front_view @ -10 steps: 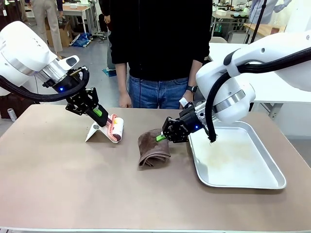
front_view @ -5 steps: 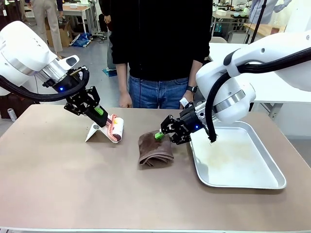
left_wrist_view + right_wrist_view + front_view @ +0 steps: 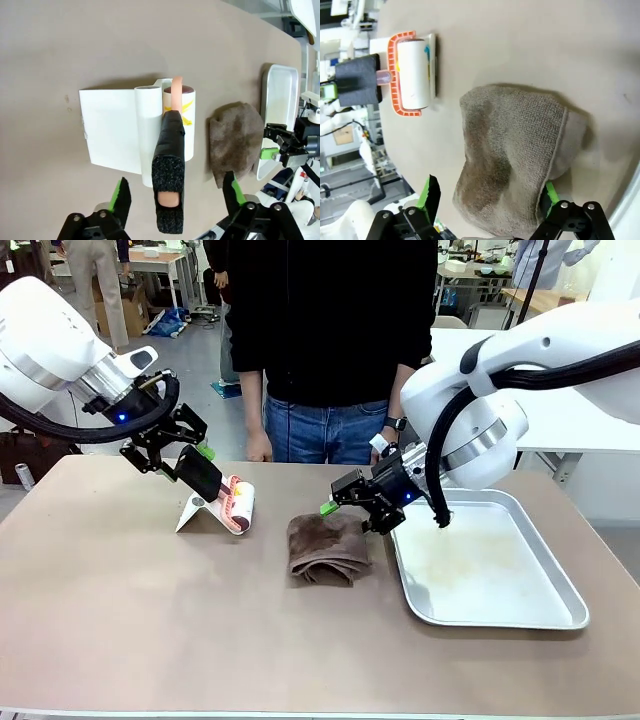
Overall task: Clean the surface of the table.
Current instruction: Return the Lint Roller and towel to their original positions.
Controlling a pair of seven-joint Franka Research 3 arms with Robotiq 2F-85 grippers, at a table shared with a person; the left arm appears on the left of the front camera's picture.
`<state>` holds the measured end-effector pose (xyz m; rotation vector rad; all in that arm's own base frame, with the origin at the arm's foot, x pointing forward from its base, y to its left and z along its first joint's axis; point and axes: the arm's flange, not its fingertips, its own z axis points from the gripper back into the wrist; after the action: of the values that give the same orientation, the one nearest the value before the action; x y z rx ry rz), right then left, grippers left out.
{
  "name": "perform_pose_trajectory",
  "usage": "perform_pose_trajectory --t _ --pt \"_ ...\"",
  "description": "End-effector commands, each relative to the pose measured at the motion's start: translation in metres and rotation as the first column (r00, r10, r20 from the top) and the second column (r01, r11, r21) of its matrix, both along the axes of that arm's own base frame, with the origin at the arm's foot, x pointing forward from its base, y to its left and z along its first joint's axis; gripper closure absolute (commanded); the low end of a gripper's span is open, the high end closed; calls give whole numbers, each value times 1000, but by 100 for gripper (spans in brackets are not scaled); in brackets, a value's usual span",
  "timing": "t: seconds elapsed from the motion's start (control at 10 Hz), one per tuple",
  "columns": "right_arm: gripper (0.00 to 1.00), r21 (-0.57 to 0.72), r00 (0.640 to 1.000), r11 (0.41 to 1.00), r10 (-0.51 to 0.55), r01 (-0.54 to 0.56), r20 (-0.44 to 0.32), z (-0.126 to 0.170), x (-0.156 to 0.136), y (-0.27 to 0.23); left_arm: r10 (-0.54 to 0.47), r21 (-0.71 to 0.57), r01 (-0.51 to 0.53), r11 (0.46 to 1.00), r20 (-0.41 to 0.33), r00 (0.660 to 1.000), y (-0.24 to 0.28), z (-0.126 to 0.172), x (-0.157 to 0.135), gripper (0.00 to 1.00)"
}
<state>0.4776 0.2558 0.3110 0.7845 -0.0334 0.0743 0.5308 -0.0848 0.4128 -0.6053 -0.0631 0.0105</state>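
Table (image 3: 120, 620) — both arms angled down, left gripper (image 3: 178, 445) and right gripper (image 3: 350, 502) spread.

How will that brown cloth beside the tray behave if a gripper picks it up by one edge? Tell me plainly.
The brown cloth would probably go floppy: it lies in soft folds on the table, so lifted by one edge it should unfold and hang. It looks like light terry, likely easy to lift. Its nap would probably drag rather than slide if pushed, bunching up against the tray.
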Motion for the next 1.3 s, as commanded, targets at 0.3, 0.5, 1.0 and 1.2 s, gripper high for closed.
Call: perform_pose_trajectory --t 0.3,0.5,1.0,1.2 --pt "0 -293 984 953 -26 78 177 68 -10 2 67 2 -67 998 69 995 34 36 -24 0" --pt "0 -192 975 972 -98 137 197 90 -18 -29 55 -68 -48 997 108 993 64 64 -59 0" --pt "0 207 985 965 -143 160 -95 91 -75 -139 -94 -251 112 962 82 992 150 75 -182 0" --pt "0 344 985 926 -117 154 -127 87 -102 -198 -81 -321 99 942 69 994 177 63 -213 0"
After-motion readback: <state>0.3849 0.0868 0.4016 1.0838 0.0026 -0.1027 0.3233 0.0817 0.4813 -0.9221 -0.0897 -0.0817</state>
